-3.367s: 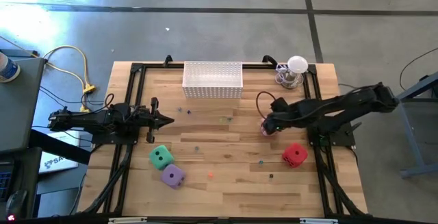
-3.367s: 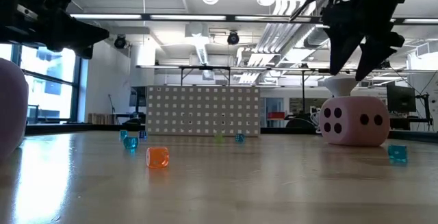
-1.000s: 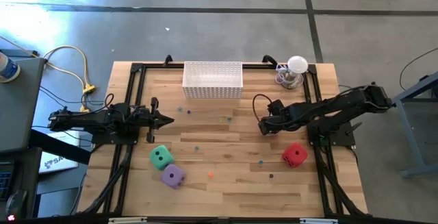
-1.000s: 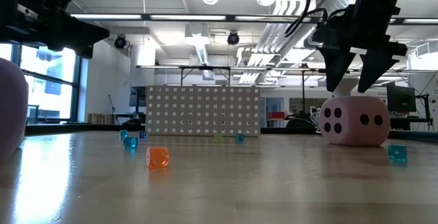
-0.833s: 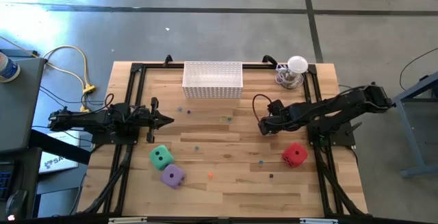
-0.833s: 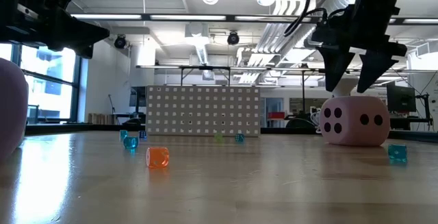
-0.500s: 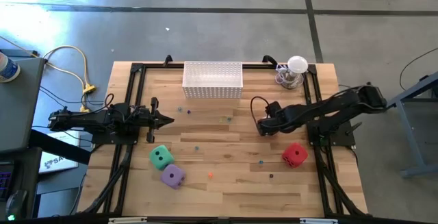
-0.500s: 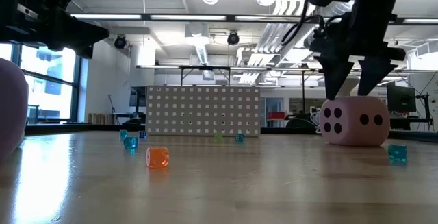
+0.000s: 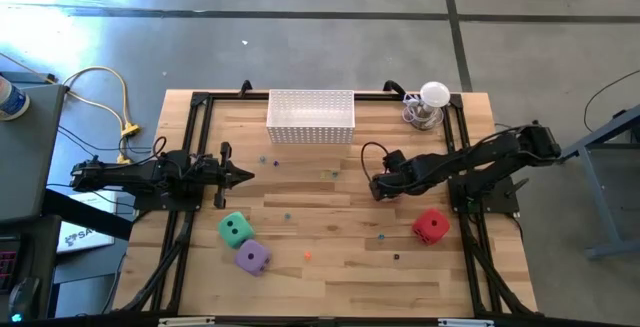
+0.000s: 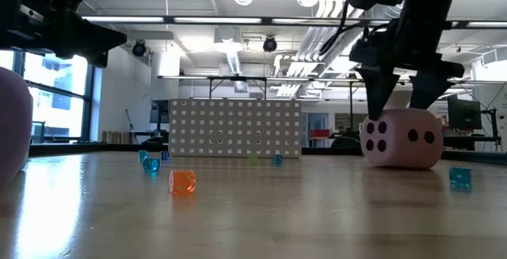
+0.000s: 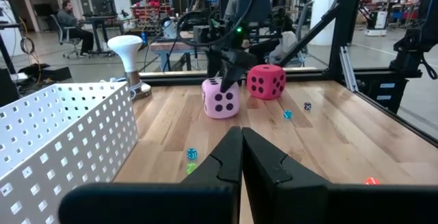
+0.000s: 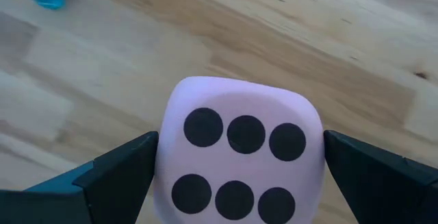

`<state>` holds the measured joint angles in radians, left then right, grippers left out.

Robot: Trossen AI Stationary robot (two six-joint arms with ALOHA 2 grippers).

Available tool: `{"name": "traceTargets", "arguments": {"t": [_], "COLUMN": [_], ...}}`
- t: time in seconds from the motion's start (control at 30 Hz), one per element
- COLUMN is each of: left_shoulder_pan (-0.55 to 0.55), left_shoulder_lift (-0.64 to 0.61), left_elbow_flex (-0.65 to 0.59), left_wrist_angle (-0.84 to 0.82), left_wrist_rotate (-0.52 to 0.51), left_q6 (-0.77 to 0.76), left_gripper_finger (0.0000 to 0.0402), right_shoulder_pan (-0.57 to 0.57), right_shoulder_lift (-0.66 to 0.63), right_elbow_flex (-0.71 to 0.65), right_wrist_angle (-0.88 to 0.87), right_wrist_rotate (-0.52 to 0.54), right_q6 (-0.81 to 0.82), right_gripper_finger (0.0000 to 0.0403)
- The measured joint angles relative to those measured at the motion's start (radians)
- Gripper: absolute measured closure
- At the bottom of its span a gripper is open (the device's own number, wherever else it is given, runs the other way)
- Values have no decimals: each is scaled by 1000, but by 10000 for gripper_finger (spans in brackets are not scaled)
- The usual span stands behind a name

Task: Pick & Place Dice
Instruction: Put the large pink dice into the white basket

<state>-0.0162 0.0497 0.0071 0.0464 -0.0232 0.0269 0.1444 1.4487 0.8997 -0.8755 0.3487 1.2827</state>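
Right tool sits near the middle of the wooden bench in the high view, and the pink die is hidden underneath it from up there. Left tool waits on the left side with its fingers pinched together, holding nothing. Soft green cube with dark pips and soft purple cube with pips lie just beside each other in front of the left arm, and the soft red cube with pips lies near the right arm's base. White perforated basket stands at the far edge.

Low view: the right tool hangs with its fingers spread wide on either side of the top of the soft pink cube with black pips. Can't tell if they touch it. That die looks a bit tilted on the bench.

Left wrist view: shut tool in front, with the pink die and the red one near each other farther off.

Right wrist view: the pink die shows a six-pip face, sitting between the two wide-spread fingers.
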Motion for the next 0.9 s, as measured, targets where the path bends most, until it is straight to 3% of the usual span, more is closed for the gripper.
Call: {"name": "traceTargets", "arguments": {"t": [0.23,0.53,0.73,0.9], "left_shoulder_pan": [0,0,0,0], "left_shoulder_lift": [0,0,0,0], "left_elbow_flex": [0,0,0,0], "left_wrist_angle": [0,0,0,0], "left_wrist_rotate": [0,0,0,0], "left_q6": [0,0,0,0], "left_gripper_finger": [401,401,401,401], "right_shoulder_pan": [-22,-39,-25,1], "right_shoulder_lift": [28,80,36,-11], "right_elbow_flex": [5,7,-1,-3], "right_wrist_angle": [57,84,115,239], "right_wrist_rotate": [-5,-42,-36,-63], "right_q6": [-58,-154,-158,-209], "right_gripper_finger": [13,69,80,82]}}
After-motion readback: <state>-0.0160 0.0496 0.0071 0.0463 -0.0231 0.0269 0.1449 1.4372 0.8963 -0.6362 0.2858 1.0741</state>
